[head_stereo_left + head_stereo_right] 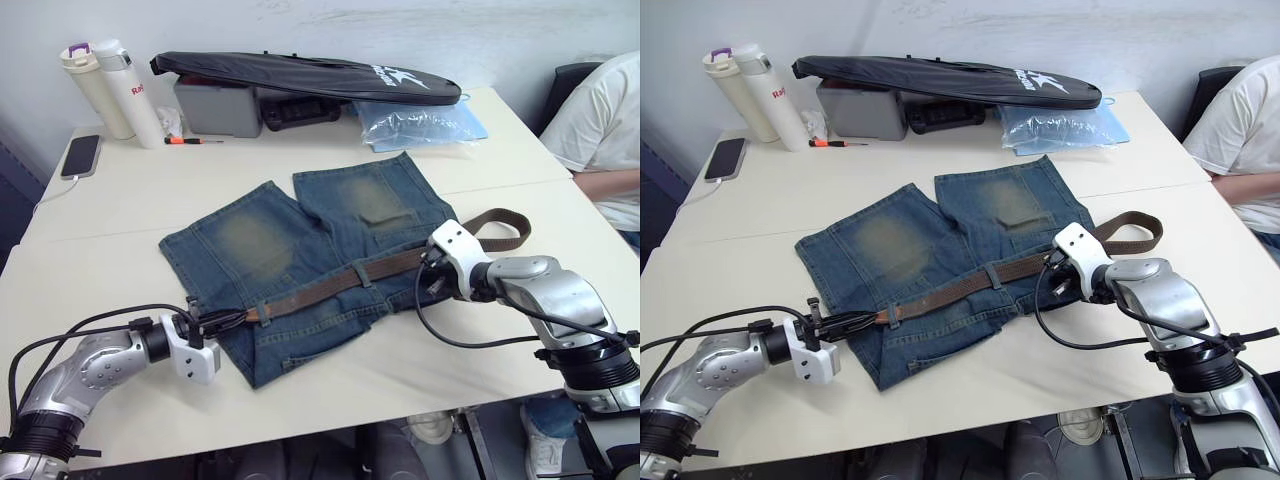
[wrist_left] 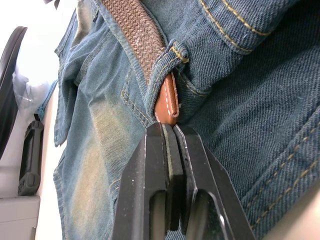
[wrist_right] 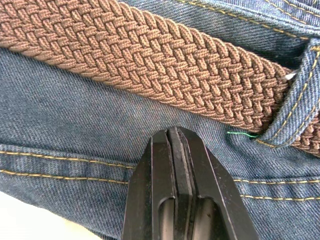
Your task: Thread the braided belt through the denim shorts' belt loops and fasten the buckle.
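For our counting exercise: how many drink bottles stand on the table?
2: a cream bottle with a purple-trimmed lid at the table's far left corner, and a white bottle beside it, touching or nearly so.

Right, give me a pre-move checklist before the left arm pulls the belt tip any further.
1. Leather tip of the braided belt out past the belt loop: ok, it pokes through.
2. Left gripper holding the tip: ok, fingers shut on the end of it.
3. Right gripper clear of the belt: ok, shut, on the denim shorts below the strap.
4. Belt lying along the waistband: ok.
5. Slack at the other end: ok, the belt curls in a loose loop off the shorts.
6. Buckle position: cannot tell.
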Available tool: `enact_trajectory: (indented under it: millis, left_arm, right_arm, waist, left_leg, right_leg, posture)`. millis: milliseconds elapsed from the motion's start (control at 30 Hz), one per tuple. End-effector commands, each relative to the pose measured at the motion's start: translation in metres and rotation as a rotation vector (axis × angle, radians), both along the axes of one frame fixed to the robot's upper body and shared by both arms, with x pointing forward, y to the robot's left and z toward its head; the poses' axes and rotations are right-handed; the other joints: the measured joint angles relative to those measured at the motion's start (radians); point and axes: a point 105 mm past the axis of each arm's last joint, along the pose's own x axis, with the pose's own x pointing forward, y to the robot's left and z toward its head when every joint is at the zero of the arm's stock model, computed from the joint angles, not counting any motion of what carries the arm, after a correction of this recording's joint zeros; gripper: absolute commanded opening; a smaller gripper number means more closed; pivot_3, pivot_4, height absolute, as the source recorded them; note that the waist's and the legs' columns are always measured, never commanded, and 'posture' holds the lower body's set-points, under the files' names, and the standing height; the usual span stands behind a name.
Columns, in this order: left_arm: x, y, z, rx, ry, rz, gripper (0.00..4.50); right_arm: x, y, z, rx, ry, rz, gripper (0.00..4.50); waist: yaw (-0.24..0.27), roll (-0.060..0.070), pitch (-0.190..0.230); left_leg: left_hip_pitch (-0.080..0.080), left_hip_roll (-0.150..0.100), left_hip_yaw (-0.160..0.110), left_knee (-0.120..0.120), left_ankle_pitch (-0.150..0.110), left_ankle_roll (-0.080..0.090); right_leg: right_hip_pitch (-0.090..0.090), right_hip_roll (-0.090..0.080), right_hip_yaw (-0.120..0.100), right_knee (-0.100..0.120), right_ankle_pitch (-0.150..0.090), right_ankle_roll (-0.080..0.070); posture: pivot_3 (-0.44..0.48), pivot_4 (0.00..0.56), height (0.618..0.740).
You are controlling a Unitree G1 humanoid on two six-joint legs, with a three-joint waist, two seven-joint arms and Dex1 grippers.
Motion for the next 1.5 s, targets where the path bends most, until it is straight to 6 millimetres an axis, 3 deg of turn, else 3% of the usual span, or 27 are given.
enact_trajectory:
  millis: [33,300,400,467,600,800,1033,1167,1400,1500]
  left_arm:
    - [0.002,-0.001,0.005,-0.016,-0.026,-0.004,0.08]
    - [-0.009,0.025,0.010,0.027,-0.008,0.058,0.08]
    - [-0.018,0.053,0.016,0.042,-0.008,0.156,0.08]
    - [-0.022,0.062,0.019,0.049,-0.008,0.187,0.08]
    - [-0.041,0.111,0.030,0.082,-0.011,0.358,0.08]
    - [-0.090,0.187,0.029,0.149,0.055,0.636,0.08]
    - [-0.135,0.244,0.043,0.220,0.074,0.866,0.08]
    - [-0.139,0.256,0.052,0.218,0.058,0.913,0.08]
    - [-0.146,0.269,0.046,0.254,0.090,0.965,0.08]
    - [-0.132,0.264,0.047,0.158,0.072,0.971,0.08]
  right_arm:
    - [-0.004,0.000,-0.007,0.002,0.025,-0.001,0.00]
    - [-0.006,-0.012,-0.012,-0.018,0.046,-0.035,0.00]
    - [-0.007,-0.011,-0.013,0.005,0.057,-0.038,0.00]
    - [-0.007,-0.011,-0.013,0.007,0.060,-0.036,0.00]
    - [-0.005,-0.005,-0.017,0.011,0.075,-0.001,0.00]
    - [0.005,0.011,-0.020,0.018,0.077,0.077,0.00]
    - [0.016,0.026,-0.016,0.020,0.062,0.144,0.00]
    - [0.021,0.034,-0.010,0.026,0.048,0.166,0.00]
    - [0.023,0.038,-0.005,0.027,0.042,0.176,0.00]
    - [0.023,0.037,-0.002,0.026,0.038,0.174,0.00]
  waist:
    - [0.000,0.000,0.000]
    - [-0.001,0.000,0.000]
    - [-0.001,0.000,0.000]
    - [-0.002,0.000,0.000]
    - [-0.002,-0.001,-0.001]
    - [-0.025,-0.004,-0.003]
    - [-0.032,-0.009,-0.004]
    - [-0.032,-0.008,-0.004]
    - [-0.044,-0.008,-0.004]
    - [-0.046,-0.008,-0.005]
  left_leg:
    - [0.000,0.000,0.000,0.000,0.000,0.000]
    - [0.000,0.000,0.000,-0.001,0.000,0.000]
    - [0.000,0.000,0.000,-0.001,0.000,0.000]
    - [0.000,0.001,0.000,-0.001,0.000,0.000]
    - [0.000,0.001,0.000,-0.001,-0.002,-0.002]
    - [0.002,0.002,0.001,-0.004,-0.003,-0.002]
    - [0.012,0.010,0.008,-0.008,-0.007,-0.009]
    - [0.014,0.014,0.012,-0.008,-0.008,-0.011]
    - [0.016,0.017,0.025,-0.011,-0.011,-0.015]
    - [0.015,0.016,0.029,-0.011,-0.011,-0.015]
  right_leg:
    - [0.000,0.000,0.000,0.000,0.000,0.000]
    - [0.000,0.000,0.000,0.000,0.000,0.000]
    - [0.000,-0.001,-0.001,-0.001,-0.001,-0.001]
    - [-0.001,-0.002,-0.001,-0.001,-0.001,-0.002]
    - [-0.001,-0.003,-0.002,0.000,-0.003,-0.006]
    - [-0.002,-0.003,-0.005,0.000,-0.005,-0.008]
    - [0.001,-0.002,-0.014,0.001,-0.006,-0.010]
    - [-0.001,0.000,-0.017,0.003,-0.007,-0.013]
    - [-0.008,-0.002,-0.021,0.008,-0.006,-0.012]
    - [-0.011,-0.006,-0.027,0.009,-0.006,-0.012]
  posture:
    - [0.000,0.150,0.740]
    - [0.000,0.150,0.740]
    - [0.000,0.150,0.740]
    - [0.000,0.150,0.740]
    - [0.000,0.150,0.740]
    - [0.000,0.150,0.740]
    - [0.000,0.150,0.740]
    - [0.000,0.150,0.740]
    - [0.000,0.150,0.740]
    - [0.000,0.150,0.740]
